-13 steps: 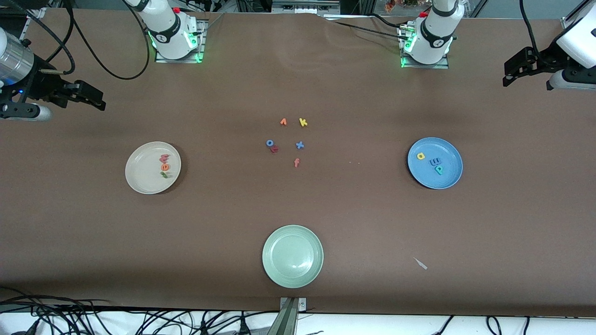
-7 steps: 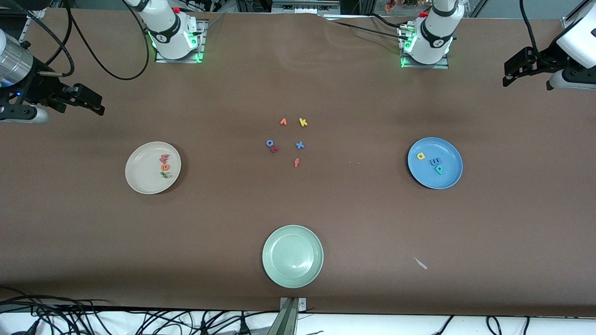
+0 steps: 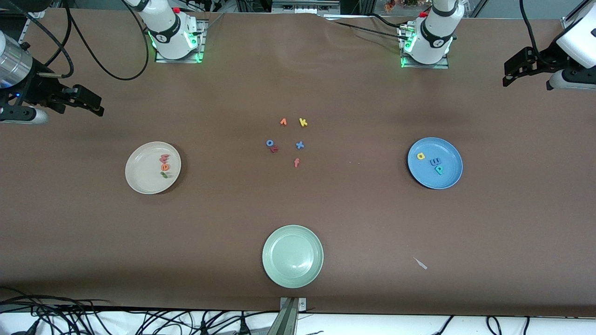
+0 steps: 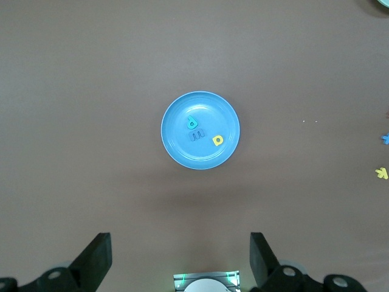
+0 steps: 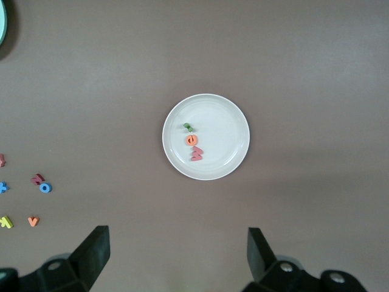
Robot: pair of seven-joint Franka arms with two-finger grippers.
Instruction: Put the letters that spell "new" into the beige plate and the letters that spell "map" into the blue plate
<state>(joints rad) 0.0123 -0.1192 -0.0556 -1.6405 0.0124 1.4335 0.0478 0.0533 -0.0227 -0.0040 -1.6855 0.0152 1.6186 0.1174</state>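
The beige plate (image 3: 139, 181) lies toward the right arm's end of the table and holds the pinkish-red "w" (image 3: 164, 158), orange "e" (image 3: 165, 166) and green "n" (image 3: 165, 175). The blue plate (image 3: 447, 179), toward the left arm's end, holds the yellow "a" (image 3: 421, 156), blue "m" (image 3: 436, 161) and teal "p" (image 3: 439, 170). My right gripper (image 3: 95, 103) hangs open and empty high over its end of the table. My left gripper (image 3: 510, 74) hangs open and empty over the other end. Each wrist view looks down on its plate: the blue plate (image 4: 182, 146) and the beige plate (image 5: 225, 134).
A pale green plate (image 3: 292, 256) lies near the front edge. Loose letters sit mid-table: orange "v" (image 3: 283, 122), yellow "k" (image 3: 303, 122), blue "o" (image 3: 269, 143), a red letter (image 3: 274, 149), a blue letter (image 3: 300, 145), pinkish "f" (image 3: 296, 162). A small white scrap (image 3: 420, 263) lies near the front.
My right gripper has drifted slightly toward the front edge of the table. The left arm, plates and letters have not moved.
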